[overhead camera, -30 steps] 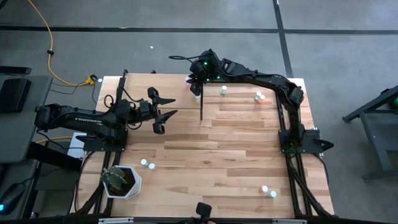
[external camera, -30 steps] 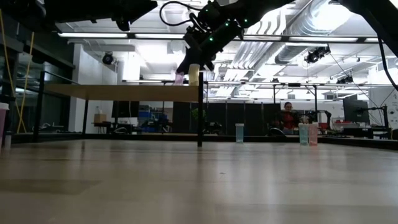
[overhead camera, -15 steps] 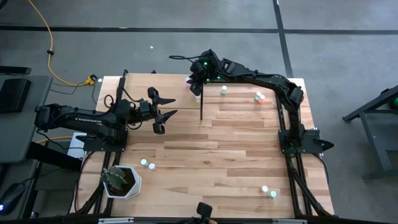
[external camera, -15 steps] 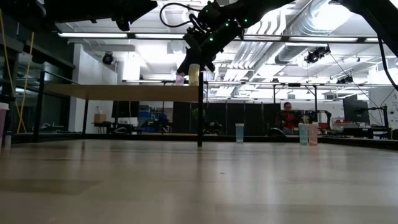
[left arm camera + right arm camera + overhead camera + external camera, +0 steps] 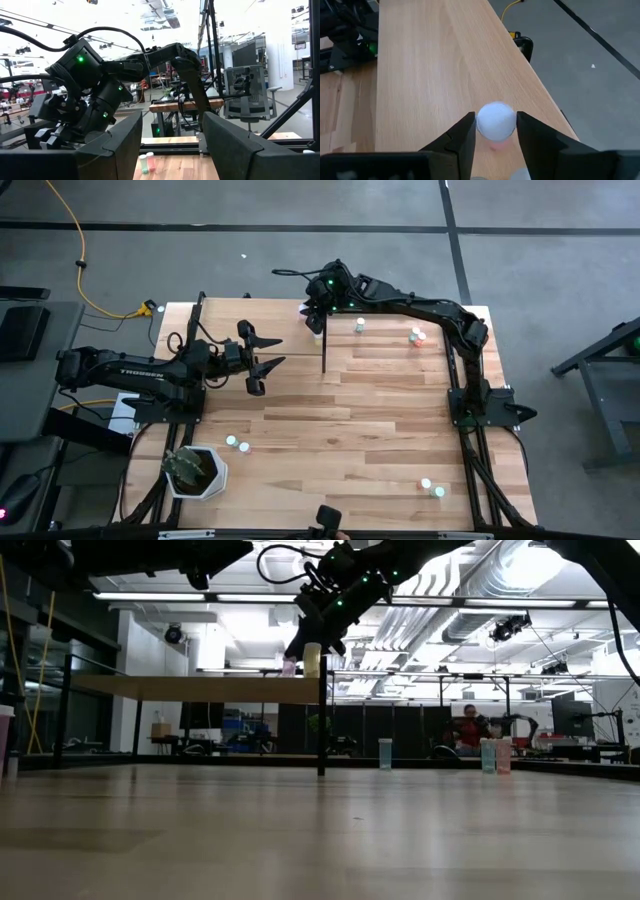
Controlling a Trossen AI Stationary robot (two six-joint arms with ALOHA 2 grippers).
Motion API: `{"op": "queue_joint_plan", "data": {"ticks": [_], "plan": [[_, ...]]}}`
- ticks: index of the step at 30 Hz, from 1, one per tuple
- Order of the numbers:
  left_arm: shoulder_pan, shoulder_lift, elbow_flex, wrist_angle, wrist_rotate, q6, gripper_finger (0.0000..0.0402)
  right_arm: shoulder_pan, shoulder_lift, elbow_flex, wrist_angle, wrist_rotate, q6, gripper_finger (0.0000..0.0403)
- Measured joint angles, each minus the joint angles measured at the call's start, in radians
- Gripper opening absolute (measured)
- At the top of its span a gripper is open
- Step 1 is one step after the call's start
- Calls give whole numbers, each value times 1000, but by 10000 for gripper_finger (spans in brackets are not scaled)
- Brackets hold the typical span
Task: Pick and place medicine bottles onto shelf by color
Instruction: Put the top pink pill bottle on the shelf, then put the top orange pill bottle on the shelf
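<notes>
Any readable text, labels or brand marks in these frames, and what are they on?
"TROSSEN": white lettering along the left arm, seen in the high view.
The medicine bottles show no label that can be read; they are too small.
Nothing else readable.

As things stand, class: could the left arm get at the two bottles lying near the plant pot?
Probably yes: the left gripper hangs open over bare table, with nothing between it and the two bottles.

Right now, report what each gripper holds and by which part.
The right gripper grips a white-capped bottle by its sides, over the shelf. The left gripper is open, holding nothing.
</notes>
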Motion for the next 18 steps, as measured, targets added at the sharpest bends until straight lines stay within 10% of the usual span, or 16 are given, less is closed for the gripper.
{"op": "queue_joint_plan", "data": {"ticks": [18], "plan": [[0,0,0,-1,0,0,200,-29,-76,0,-1,-3,-83,197]]}}
